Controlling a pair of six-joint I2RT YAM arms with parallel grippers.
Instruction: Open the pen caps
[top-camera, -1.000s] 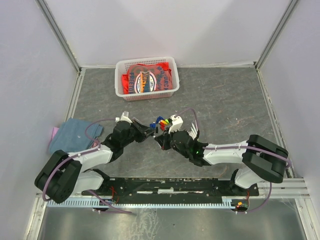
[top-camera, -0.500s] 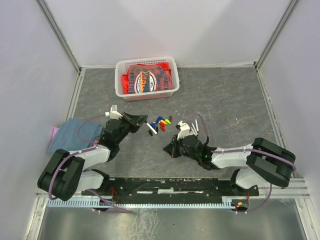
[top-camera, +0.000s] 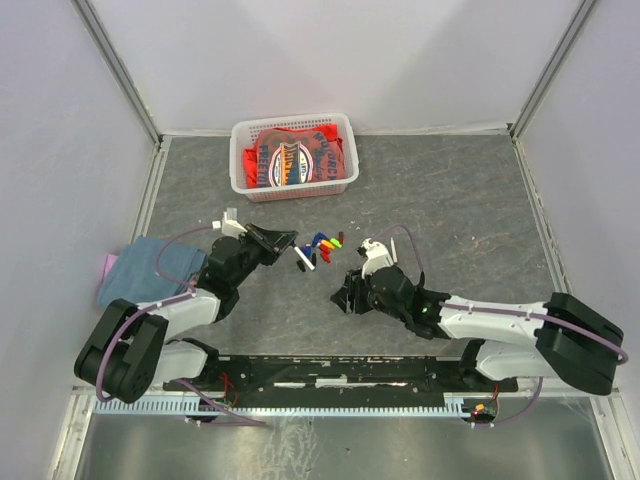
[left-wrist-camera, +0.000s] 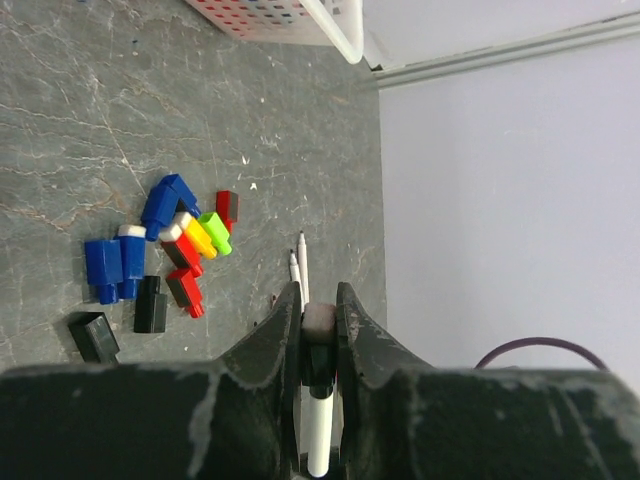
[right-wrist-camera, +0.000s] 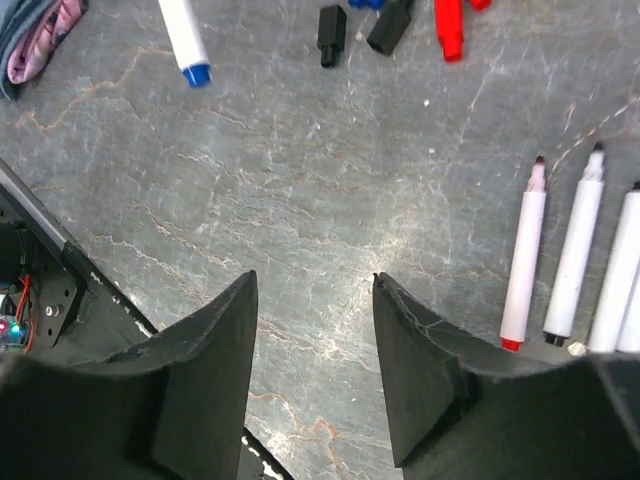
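Grey marbled table (top-camera: 450, 200), white walls, basket (top-camera: 293, 155) of red stuff at the back. Left gripper (left-wrist-camera: 318, 295) is clamped tight on a pen (left-wrist-camera: 318, 440), barrel running back btwn the jaws; can't tell if its cap is on. Right gripper (right-wrist-camera: 312, 285) is spread apart w/ nothing in it, hanging over bare table. Caps (left-wrist-camera: 170, 260) lie loose in a mixed pile mid-table, blue, black, red, yellow, green, just beyond the left gripper. A few pens (right-wrist-camera: 575, 260) lie side by side w/ bare nibs, right of the right gripper. So imo most of the job looks done, prob just the held pen and maybe one blue-ended pen (right-wrist-camera: 183, 35) left to check.
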